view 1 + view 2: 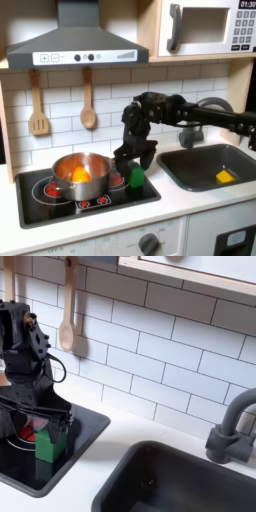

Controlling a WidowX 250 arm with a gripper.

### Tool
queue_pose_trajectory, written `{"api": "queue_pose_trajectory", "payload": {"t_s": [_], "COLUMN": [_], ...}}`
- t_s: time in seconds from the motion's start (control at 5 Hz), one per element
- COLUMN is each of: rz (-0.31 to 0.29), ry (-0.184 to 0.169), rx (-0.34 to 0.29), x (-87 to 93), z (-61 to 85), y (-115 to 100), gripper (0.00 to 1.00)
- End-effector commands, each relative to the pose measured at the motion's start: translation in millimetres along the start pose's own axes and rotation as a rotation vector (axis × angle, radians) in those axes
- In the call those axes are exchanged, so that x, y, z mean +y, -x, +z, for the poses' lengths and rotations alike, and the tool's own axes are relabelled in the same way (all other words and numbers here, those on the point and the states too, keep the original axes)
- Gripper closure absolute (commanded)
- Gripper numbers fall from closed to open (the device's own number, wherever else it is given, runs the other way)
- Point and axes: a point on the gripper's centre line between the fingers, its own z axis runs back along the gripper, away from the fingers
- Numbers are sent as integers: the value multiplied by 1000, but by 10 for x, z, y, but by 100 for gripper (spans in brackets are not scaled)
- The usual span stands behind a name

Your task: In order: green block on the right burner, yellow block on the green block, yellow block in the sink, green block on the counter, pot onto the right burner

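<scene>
I can read 01:30 on the microwave's display, but no brand. The microwave [205, 27] in the first exterior view has a keypad [244, 30] with digits. The range hood [75, 45] carries knobs, no legible label.

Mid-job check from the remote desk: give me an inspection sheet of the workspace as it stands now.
Surface: off-white counter around black cooktop.
Job's things: green block on the cooktop's right side in the first exterior view; yellow block in the sink; pot between the left and right burners, orange piece inside.
Clutter: nothing seen.
Grippers: gripper down around the green block; not gripping it.
Cables: a black cable loops on the arm.
Surroundings: white tile wall, wooden spoon, spatula, faucet.
</scene>
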Motion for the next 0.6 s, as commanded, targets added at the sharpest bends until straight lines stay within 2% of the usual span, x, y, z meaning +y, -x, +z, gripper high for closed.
{"api": "queue_pose_trajectory", "payload": {"t_s": [0.0, 0.2, 0.4], "rz": [-6, -5, 7], "ry": [17, 19, 13], "rx": [-1, 12, 5], "x": [-119, -119, -67], "z": [-41, -83, -66], "y": [-89, -79, -93], "gripper": [0, 0, 0]}}
